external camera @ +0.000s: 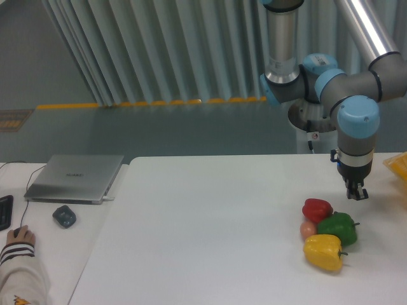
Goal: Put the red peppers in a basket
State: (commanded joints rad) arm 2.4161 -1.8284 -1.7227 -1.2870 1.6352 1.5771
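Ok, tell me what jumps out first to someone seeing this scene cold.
The bright cluster on the white table at right: a red pepper, green pepper, yellow pepper and a small pinkish fruit huddled together. Just above and right of them hangs the arm's pincer, holding nothing. A yellow basket corner peeks in at the right edge.

one fixed camera faces the table (210, 222) frontally, elevated.
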